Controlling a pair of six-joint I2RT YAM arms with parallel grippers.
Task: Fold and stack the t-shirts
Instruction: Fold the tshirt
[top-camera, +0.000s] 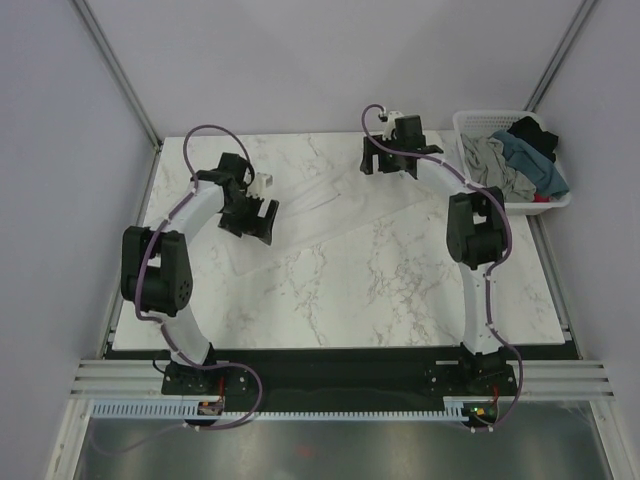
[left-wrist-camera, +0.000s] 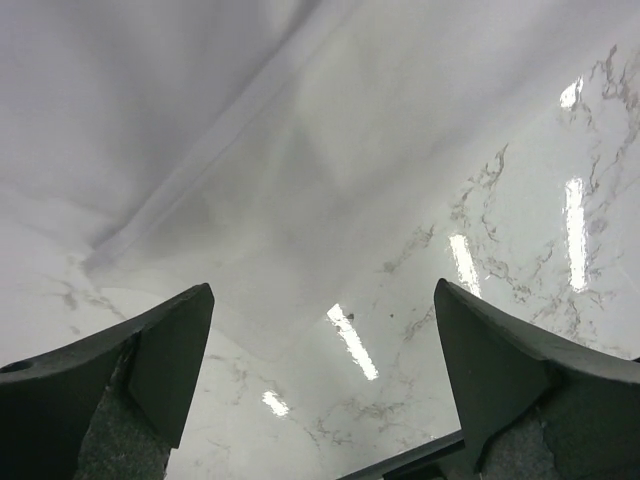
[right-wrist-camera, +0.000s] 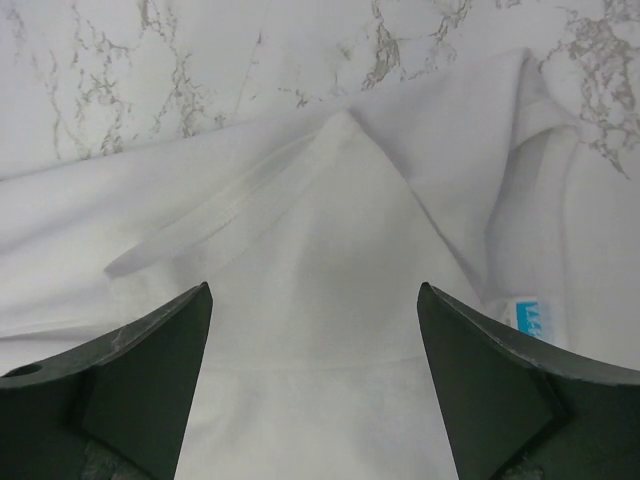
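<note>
Presently the task stands at an early stage. One white t-shirt (top-camera: 330, 215) lies on the marble table (top-camera: 400, 290), running from centre left toward the upper right of the overhead view. It is hard to tell from the pale surface. In the right wrist view a layer of this shirt (right-wrist-camera: 330, 300) lies turned over another and comes to a point, with a small blue label (right-wrist-camera: 540, 318) showing at lower right. I judge this a partial fold at most, and no neat finished rectangle is visible.

The left gripper (top-camera: 255, 225) hangs over the shirt's left portion, jaws spread wide, holding nothing. Its own camera shows cloth and a hem (left-wrist-camera: 200, 170) beyond the fingers. The right gripper (top-camera: 385, 160) sits over the shirt's far edge, likewise released and empty.

The grey t-shirt (top-camera: 490, 160), teal t-shirt (top-camera: 535, 165) and black t-shirt (top-camera: 533, 132) lie heaped and unfolded in the white basket (top-camera: 490, 113) at upper right.

No stack exists on the table. Outstanding, by my judgement: completing the white shirt, then fetching, folding and stacking the others in the basket.
</note>
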